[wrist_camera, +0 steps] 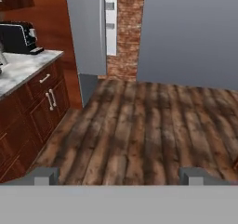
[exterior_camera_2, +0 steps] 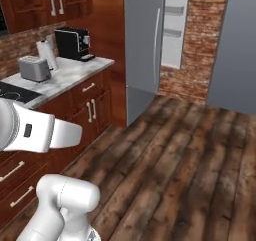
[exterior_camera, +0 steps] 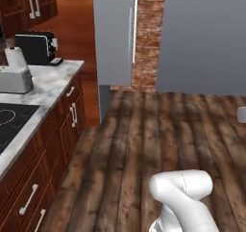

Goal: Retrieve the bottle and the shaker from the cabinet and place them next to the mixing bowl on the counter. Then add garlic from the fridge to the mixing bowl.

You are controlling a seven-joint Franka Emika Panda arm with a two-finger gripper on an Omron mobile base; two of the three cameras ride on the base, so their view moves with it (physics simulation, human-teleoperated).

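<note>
My gripper (wrist_camera: 118, 176) is open, its two dark fingertips (wrist_camera: 44, 174) set wide apart with nothing between them, above bare wood floor. Ahead stands the tall grey fridge (exterior_camera: 113, 33) (exterior_camera_2: 142, 40) (wrist_camera: 86, 28); its door stands ajar, and white shelves (exterior_camera_2: 175, 25) show beside it. The white marble counter (exterior_camera: 48, 82) (exterior_camera_2: 70, 77) (wrist_camera: 23, 67) runs along the left. Above the counter hang reddish-brown wall cabinet doors (exterior_camera: 33, 2) (exterior_camera_2: 55, 0) with grey bar handles, shut. The bottle, shaker, mixing bowl and garlic are out of view.
On the counter stand a black coffee machine (exterior_camera: 33, 48) (exterior_camera_2: 72, 42), a toaster (exterior_camera: 14, 79) (exterior_camera_2: 34, 68), a paper towel roll (exterior_camera: 17, 58) and a black cooktop (exterior_camera: 12, 122). A brick pillar (exterior_camera: 146, 38) and a grey wall stand behind. Open wood floor (exterior_camera: 158, 130) lies ahead.
</note>
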